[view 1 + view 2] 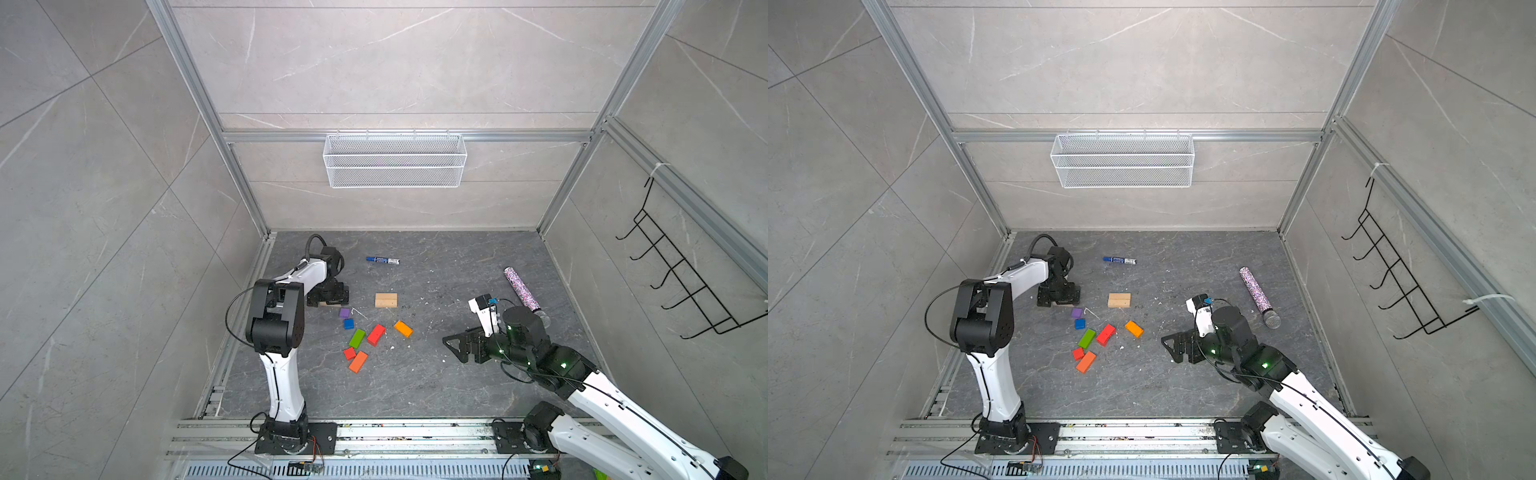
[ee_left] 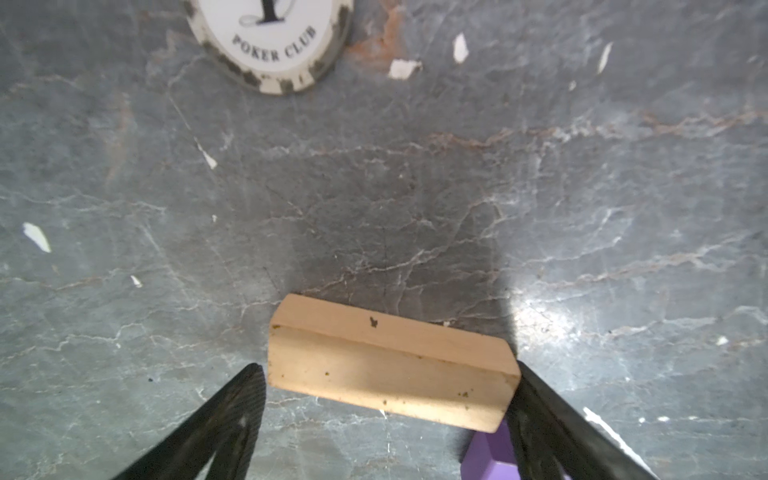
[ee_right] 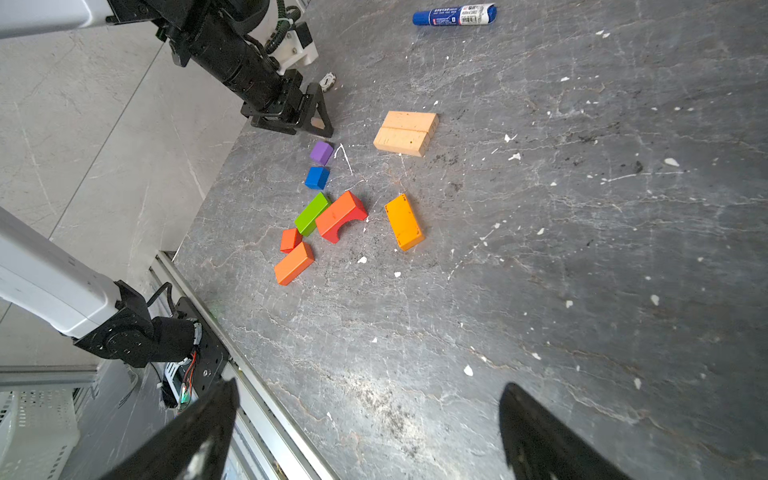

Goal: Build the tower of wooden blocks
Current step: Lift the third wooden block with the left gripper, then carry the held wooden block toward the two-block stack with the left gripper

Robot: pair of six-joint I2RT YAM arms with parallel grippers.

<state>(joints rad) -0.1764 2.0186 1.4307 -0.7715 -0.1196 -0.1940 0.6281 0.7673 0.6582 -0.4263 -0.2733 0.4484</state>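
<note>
The left gripper [image 1: 327,301], left of centre in both top views, has its fingers [image 2: 232,407] spread around a tan block [image 2: 386,361]. The coloured wood blocks [image 1: 376,334] lie scattered mid-surface [image 1: 415,382]. The right gripper [image 3: 370,399] fingers are spread wide.

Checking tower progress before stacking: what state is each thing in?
Left claw: open, straddling a tan block lying flat.
Right claw: open, empty.
Tan pair: flat, side by side.
Purple cube: loose.
Blue cube: loose.
Red arch block: opening down.
Green block: flat, beside it.
Small red cube: loose.
Orange block: flat.
Yellow-orange block: flat, alone.
Marker: lying flat.
Microphone: lying flat.
Wire basket: empty.
</note>
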